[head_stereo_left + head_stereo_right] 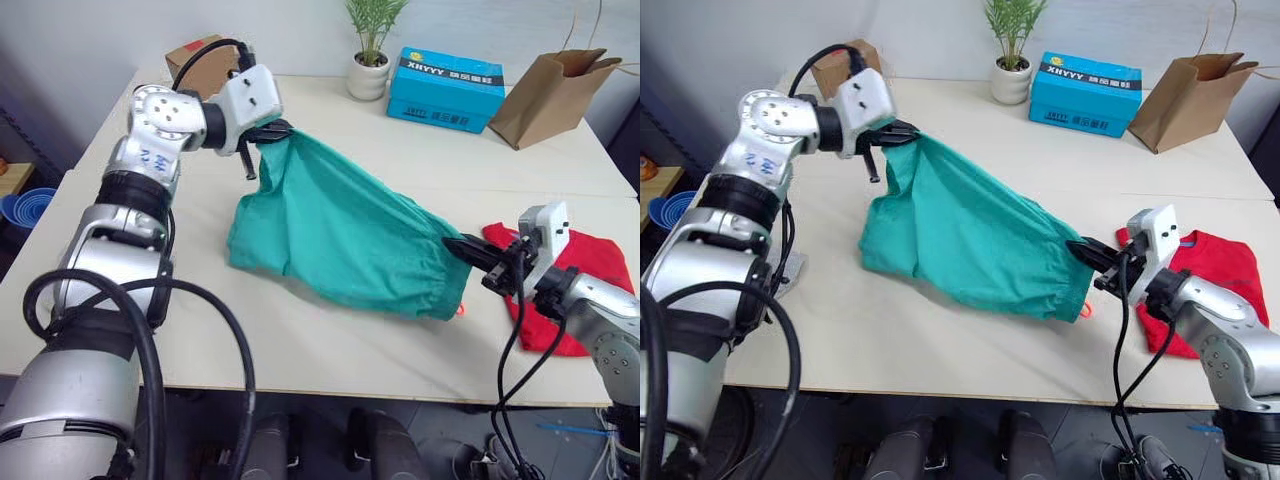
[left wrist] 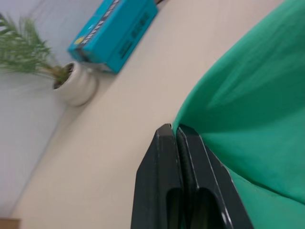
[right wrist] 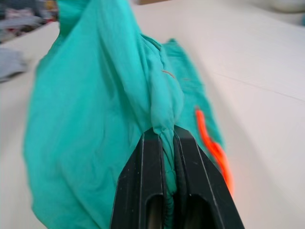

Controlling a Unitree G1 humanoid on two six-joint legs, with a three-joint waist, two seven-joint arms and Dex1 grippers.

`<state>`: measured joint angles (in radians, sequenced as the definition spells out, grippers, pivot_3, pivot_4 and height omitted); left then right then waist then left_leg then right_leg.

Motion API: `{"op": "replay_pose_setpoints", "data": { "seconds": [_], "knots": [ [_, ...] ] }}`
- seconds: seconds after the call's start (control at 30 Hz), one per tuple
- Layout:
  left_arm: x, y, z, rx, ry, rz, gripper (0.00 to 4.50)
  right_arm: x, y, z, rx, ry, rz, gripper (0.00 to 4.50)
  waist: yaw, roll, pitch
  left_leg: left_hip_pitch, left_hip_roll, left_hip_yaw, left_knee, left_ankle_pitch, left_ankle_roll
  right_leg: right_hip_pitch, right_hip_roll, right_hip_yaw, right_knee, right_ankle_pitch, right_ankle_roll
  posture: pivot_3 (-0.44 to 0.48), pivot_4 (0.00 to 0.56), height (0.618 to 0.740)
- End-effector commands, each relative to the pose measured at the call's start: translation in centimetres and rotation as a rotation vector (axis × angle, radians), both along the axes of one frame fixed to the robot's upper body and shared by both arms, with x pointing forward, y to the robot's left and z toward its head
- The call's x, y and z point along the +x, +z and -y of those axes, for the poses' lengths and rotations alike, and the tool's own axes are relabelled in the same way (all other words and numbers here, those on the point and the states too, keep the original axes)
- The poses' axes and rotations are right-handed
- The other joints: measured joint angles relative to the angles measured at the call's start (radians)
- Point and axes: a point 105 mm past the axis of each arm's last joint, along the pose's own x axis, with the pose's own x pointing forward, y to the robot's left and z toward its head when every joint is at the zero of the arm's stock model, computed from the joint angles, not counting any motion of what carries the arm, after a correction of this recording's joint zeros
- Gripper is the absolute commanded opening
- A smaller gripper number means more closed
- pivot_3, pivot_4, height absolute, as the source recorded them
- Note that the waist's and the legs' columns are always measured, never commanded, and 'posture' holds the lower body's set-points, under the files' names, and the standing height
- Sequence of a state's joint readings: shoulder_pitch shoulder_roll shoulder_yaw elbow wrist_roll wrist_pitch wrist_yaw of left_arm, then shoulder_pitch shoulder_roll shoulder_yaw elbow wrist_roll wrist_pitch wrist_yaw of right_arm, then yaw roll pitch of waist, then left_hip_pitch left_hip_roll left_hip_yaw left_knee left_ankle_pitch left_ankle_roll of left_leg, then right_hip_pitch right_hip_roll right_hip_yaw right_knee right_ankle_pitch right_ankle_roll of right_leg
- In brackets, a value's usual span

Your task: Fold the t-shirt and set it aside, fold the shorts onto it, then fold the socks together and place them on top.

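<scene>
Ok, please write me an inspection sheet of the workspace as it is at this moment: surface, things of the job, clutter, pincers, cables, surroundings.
Surface: pale beige table, two tops joined along a seam.
Job's things: teal-green soft fabric shorts stretched between both pincers, the middle sagging to the table; orange-coral drawstring at the waistband; bright red cotton t-shirt lying at the right edge; socks: nothing seen.
Clutter: white pot with green plant, blue cardboard box, brown paper bag, brown carton, all along the far side.
Pincers: left pincer shut on a shorts edge, raised; right pincer shut on the bunched waistband.
Cables: black cables looping along both arms.
Surroundings: blue bowls beside the table.
</scene>
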<state>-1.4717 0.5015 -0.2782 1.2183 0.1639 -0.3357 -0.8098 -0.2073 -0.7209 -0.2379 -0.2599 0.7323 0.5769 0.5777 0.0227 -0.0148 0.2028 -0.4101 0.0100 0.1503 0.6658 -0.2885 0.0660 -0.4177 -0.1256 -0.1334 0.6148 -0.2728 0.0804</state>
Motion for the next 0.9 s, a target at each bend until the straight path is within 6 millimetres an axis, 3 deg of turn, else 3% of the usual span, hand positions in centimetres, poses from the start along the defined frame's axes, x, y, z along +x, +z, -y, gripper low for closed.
{"op": "replay_pose_setpoints", "data": {
  "seconds": [0.03,0.23,0.47,0.53,0.7,0.9],
  "knots": [
    [1.1,-0.3,-0.2,0.057,0.094,0.072,0.04,1.2,0.2,0.9,-0.01,-0.129,0.056,0.0,-0.001,0.0,0.0,0.0,0.0,0.0,0.0,0.0,0.0,0.0,0.0,0.0,0.0,0.0,0.0,0.0,0.15,0.74],
    [1.8,-2.9,1.5,0.031,0.122,0.063,0.04,2.5,-1.7,-0.1,0.013,-0.239,0.075,0.0,-0.005,0.0,0.0,-0.001,0.0,0.0,0.001,0.0,0.0,-0.002,0.0,0.0,0.002,0.0,0.0,0.0,0.15,0.74],
    [2.4,-3.9,1.9,-0.051,0.186,0.072,0.04,1.2,-2.9,-2.2,0.042,-0.246,0.098,0.0,-0.01,0.0,0.0,-0.002,0.0,0.0,0.002,0.001,0.0,-0.002,0.0,0.0,0.004,0.0,0.0,0.0,0.15,0.74],
    [2.5,-3.7,1.7,-0.087,0.204,0.072,0.43,0.9,-3.1,-2.3,0.042,-0.243,0.108,0.0,-0.011,0.0,0.0,-0.002,0.0,0.001,0.002,0.001,0.0,-0.002,0.0,0.0,0.004,0.0,0.0,0.0,0.15,0.74],
    [2.3,-1.8,0.8,-0.243,0.193,0.082,1.81,0.4,-2.5,-1.5,0.004,-0.248,0.16,1.53,-0.02,0.0,0.0,-0.002,0.0,0.001,0.002,0.001,0.0,-0.002,0.0,0.0,0.005,0.0,0.0,0.0,0.15,0.74],
    [1.4,1.2,-2.8,-0.409,0.175,0.16,3.75,-0.3,0.2,1.2,-0.112,-0.281,0.331,3.69,-0.028,0.0,0.0,0.0,0.0,0.002,0.002,0.001,0.0,-0.003,0.001,0.0,0.006,0.0,0.0,0.0,0.15,0.74]
  ]
}}
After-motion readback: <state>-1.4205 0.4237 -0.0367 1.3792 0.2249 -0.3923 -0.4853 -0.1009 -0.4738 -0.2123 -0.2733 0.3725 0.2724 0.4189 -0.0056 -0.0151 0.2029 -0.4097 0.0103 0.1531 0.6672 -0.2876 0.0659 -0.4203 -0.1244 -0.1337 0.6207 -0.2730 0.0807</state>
